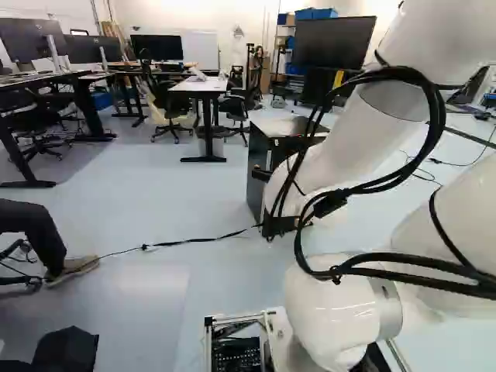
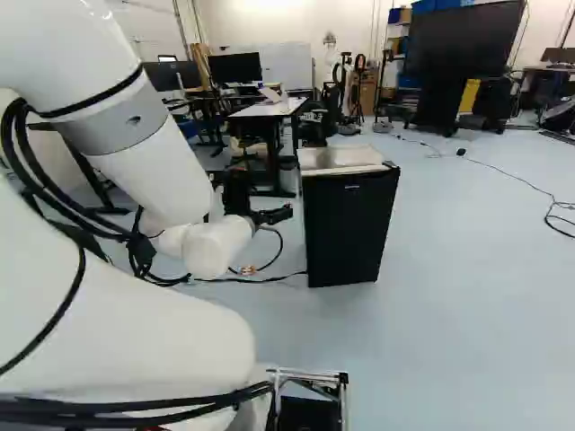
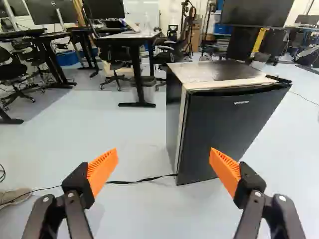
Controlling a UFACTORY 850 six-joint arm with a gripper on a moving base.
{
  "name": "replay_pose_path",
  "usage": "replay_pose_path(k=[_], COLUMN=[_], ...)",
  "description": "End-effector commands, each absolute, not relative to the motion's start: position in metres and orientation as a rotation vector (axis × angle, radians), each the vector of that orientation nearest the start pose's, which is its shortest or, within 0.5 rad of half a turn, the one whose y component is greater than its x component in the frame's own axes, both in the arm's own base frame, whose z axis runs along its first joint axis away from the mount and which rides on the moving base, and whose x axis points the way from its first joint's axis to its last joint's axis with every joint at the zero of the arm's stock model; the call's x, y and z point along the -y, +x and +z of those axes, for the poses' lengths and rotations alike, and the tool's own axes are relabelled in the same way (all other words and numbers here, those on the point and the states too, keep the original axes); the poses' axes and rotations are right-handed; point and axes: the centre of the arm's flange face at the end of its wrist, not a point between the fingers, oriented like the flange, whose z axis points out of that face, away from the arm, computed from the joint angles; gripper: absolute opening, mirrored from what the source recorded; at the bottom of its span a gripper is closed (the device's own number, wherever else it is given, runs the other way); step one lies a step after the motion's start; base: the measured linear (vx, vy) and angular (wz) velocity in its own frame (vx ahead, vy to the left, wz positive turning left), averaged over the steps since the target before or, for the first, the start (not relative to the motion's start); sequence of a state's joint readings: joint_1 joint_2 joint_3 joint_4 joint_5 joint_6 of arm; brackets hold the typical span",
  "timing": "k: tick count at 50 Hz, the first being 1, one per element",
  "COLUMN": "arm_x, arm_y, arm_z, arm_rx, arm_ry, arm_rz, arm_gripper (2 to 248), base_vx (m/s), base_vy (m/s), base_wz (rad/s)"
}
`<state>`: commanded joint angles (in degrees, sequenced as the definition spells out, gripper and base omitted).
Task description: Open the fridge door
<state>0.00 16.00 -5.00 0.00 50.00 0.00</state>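
1. Writing: a small pale label (image 3: pixel 241 102) sits high on the dark fridge door (image 3: pixel 224 134), set as a short line of print running level across it.
2. Facing: the door looks toward the near side of the scene; the wrist view shows it together with one side wall of the cabinet. It lies against the cabinet, shut as far as can be seen.
3. Long axis: the fridge (image 2: pixel 349 229) stands upright, its long axis vertical. A small black fitting (image 3: pixel 279 78) sits at one top corner.
4. Place: it is on the floor (image 2: pixel 467 269), right of the gripper (image 2: pixel 280 215) in the right base view, nearer than the white-topped table (image 2: pixel 268 109).
5. Jaws: in the wrist view they are spread wide, nothing pinched between the orange pads (image 3: pixel 102 172). The fridge stands ahead of them, apart.
6. A dark cable (image 3: pixel 134 181) runs along the floor from the fridge's foot.
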Motion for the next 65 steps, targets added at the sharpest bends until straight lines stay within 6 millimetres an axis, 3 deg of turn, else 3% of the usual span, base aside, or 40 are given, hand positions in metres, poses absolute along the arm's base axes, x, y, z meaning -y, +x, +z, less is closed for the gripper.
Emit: replay_pose_path(k=[65], arm_x=[0.0], arm_y=[0.2703], arm_z=[0.3656], arm_rx=[0.0], arm_ry=[-2.558], arm_rz=[-1.824], arm_gripper=[247], base_vx=[0.004], base_vy=[0.0], base_wz=[0.0])
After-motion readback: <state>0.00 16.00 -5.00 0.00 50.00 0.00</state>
